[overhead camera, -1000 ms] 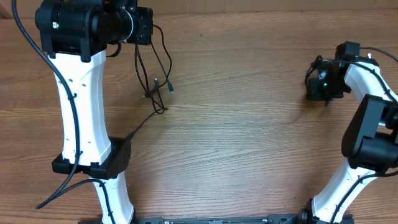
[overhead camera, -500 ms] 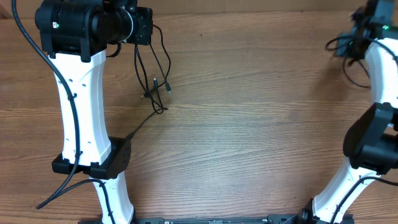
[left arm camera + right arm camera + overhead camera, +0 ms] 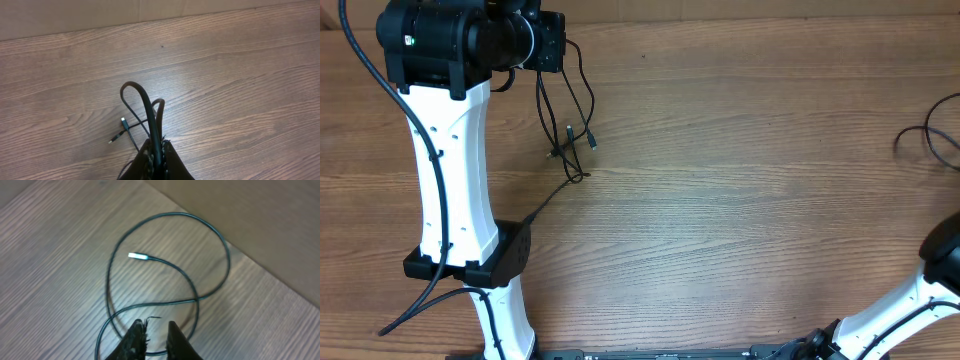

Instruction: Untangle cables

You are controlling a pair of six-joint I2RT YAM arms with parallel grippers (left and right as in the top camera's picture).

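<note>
Table (image 3: 740, 220) middle free — cables (image 3: 590, 140) left, right

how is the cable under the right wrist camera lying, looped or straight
Looped. The cable curls in a loose ring on the table, crossing itself twice, with its silver plug inside the ring.

No word, label, brand mark or number is legible anywhere on the wooden tabletop (image 3: 720, 200), the black cables (image 3: 150, 122) or the white arms (image 3: 450, 170).
</note>
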